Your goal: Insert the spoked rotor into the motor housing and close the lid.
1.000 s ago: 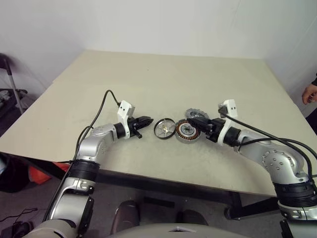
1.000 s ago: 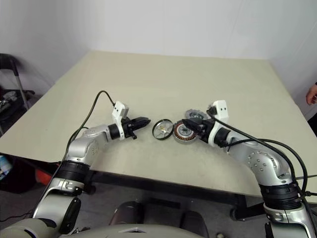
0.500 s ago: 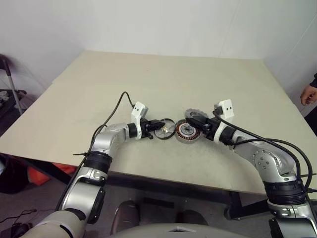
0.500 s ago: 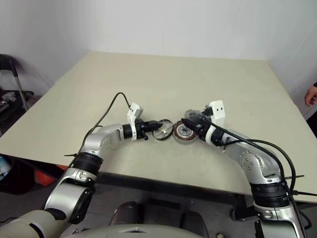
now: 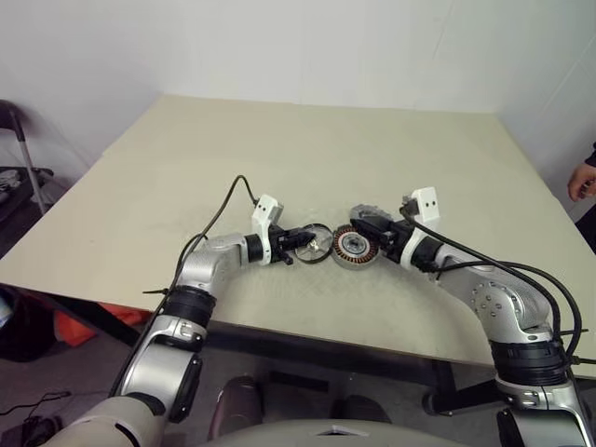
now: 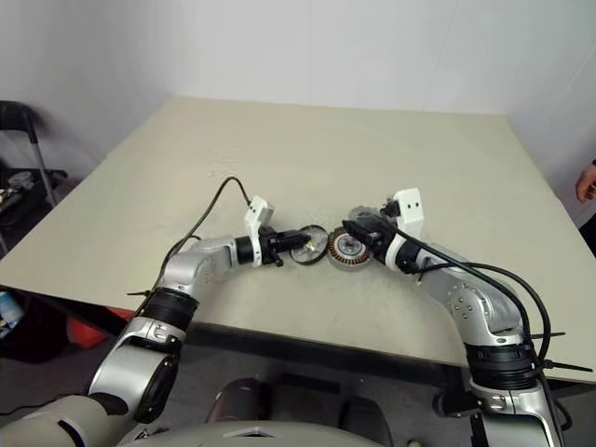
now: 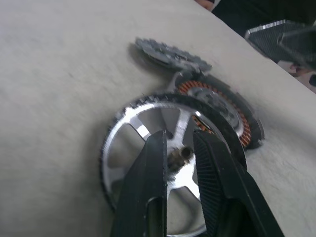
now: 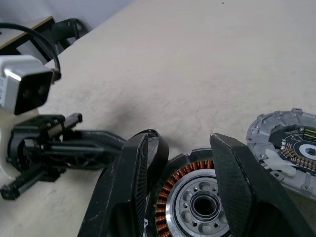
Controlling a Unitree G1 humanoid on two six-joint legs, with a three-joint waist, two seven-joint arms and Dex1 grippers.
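Observation:
The spoked rotor [image 5: 317, 244] stands tilted on the table, leaning against the motor housing [image 5: 355, 248], whose copper windings face up. My left gripper [image 7: 179, 134] stands narrowly open, with its fingers on either side of the rotor's [image 7: 129, 137] small hub pin. From the right, my right gripper [image 8: 180, 139] is partly open at the housing [image 8: 197, 205], both fingers held above it. Just behind the housing, the notched grey lid [image 5: 371, 217] lies on the table, apart from both grippers.
The beige table [image 5: 279, 149] stretches far behind the parts, and its front edge runs close below them. A person's hand [image 5: 582, 179] shows past the table's right side. A dark chair [image 5: 14, 130] stands off the left side.
My left arm has reached to the right and slightly down, bringing its fingers from beside the rotor onto its hub. The right gripper has stayed at the housing.

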